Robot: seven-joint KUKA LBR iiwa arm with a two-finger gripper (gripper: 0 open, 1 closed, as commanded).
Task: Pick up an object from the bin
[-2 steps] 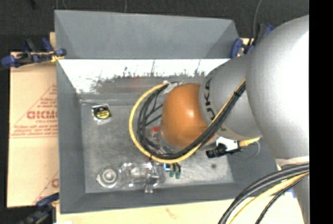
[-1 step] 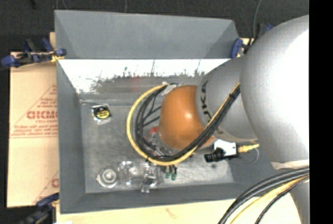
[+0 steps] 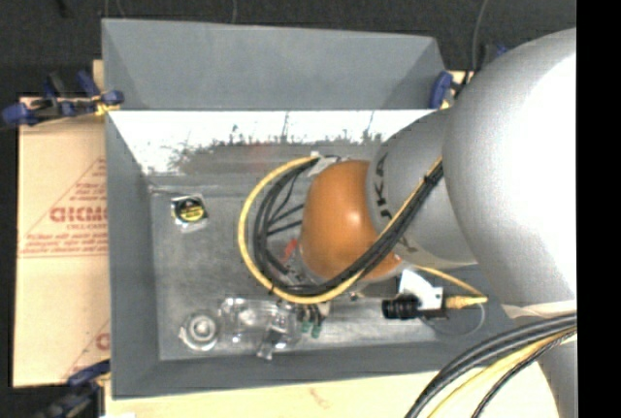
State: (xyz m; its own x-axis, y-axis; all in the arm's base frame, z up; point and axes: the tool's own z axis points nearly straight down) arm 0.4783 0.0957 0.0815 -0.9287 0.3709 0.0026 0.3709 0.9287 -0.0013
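The grey bin (image 3: 131,241) carries a small yellow-and-black disc (image 3: 187,209) (upper left) and clear plastic pieces (image 3: 243,324).

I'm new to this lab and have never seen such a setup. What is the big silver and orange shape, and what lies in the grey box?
One camera looks down from above. The big silver shape is a robot arm reaching in from the right; the orange dome is its wrist cover. The grey metal bin holds a small round black-and-yellow object at far left, a round silvery piece at near left, and clear plastic bits beside it, next to the wrist. Whether anything is held I cannot tell.
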